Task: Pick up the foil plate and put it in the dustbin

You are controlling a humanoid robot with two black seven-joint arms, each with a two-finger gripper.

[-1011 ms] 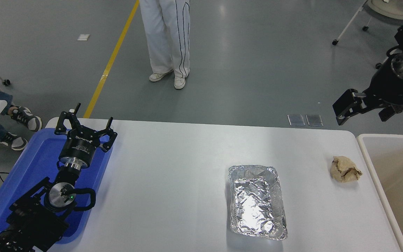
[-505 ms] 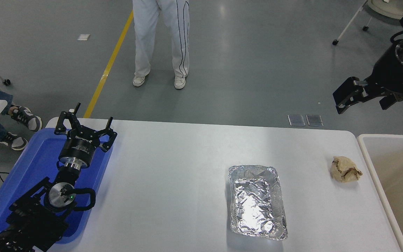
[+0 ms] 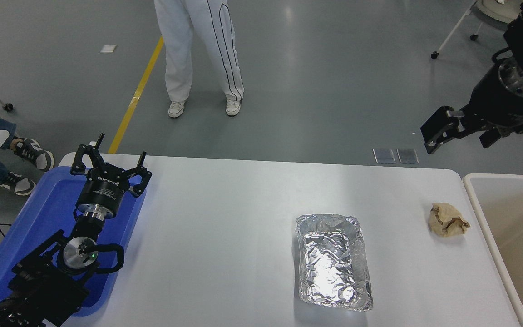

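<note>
A blue tray (image 3: 39, 227) sits at the table's left edge. The left arm rises from the lower left corner over this tray. The left gripper (image 3: 109, 159) hovers above the tray's far end, fingers spread wide, holding nothing.

The white table (image 3: 225, 218) spans the middle of the view. Beyond its far edge a person (image 3: 202, 50) in white trousers stands on the grey floor, beside a yellow floor line (image 3: 136, 93).

The foil plate (image 3: 333, 261) lies flat on the table, right of centre and near the front edge, open side up. Nothing touches it.

A crumpled paper ball (image 3: 446, 219) rests on the table further right, well apart from the plate and near the table's right edge.

The dustbin (image 3: 484, 218) stands just beside that right edge; its off-white rim and tan interior are partly cut off by the picture border.

The right arm enters from the upper right. The right gripper (image 3: 454, 131) hangs above the floor beyond the table's far right corner, well apart from the plate. Both black fingers are visible; the pincer is wide open.
</note>
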